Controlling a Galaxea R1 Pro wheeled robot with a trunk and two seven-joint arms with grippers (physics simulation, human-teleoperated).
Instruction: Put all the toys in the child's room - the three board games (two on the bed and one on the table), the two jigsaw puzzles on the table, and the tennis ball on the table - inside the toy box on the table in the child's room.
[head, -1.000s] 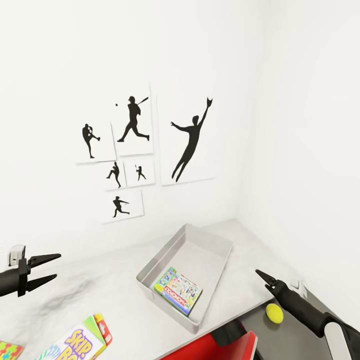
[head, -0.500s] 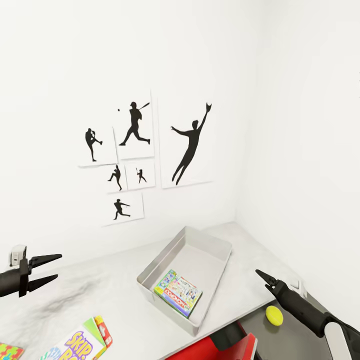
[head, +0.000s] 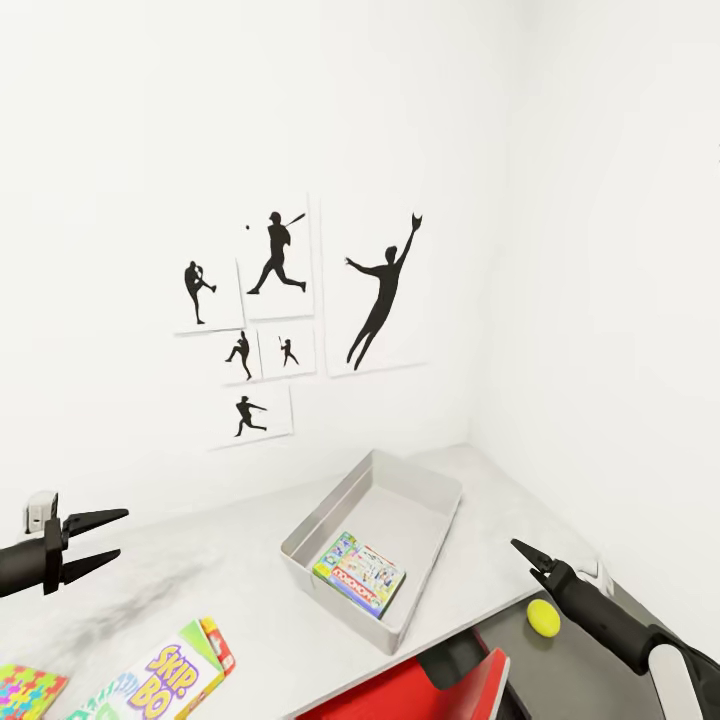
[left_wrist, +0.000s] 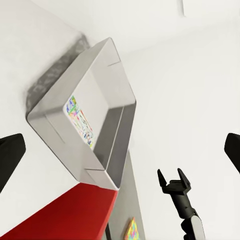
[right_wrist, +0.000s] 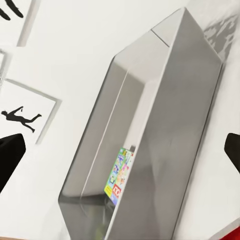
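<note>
The light grey toy box (head: 415, 478) sits on the pale table (head: 250, 560) near the room's corner, with the Monopoly board game (head: 358, 573) lying flat inside it. The Skip-Bo board game (head: 160, 680) lies at the table's near edge, and a jigsaw puzzle (head: 25, 690) lies left of it. On the lower dark section rests the tennis ball (head: 543, 617). My left gripper (head: 122, 532) hovers open and empty over the table's left part. My right gripper (head: 520, 550) is open and empty, just right of the toy box and above the ball. The left wrist view takes in the toy box (left_wrist: 117, 70) and my right gripper (left_wrist: 170, 173).
A red chair (head: 420, 690) stands against the table's near edge below the toy box. White walls meet in a corner close behind the toy box. Baseball silhouette posters (head: 380, 290) hang on the far wall. A small red-edged flat thing (head: 222, 645) lies against the Skip-Bo box.
The whole picture has shifted a little, so the camera moved. Both grippers keep the same open pose, and the toys lie where they were.
</note>
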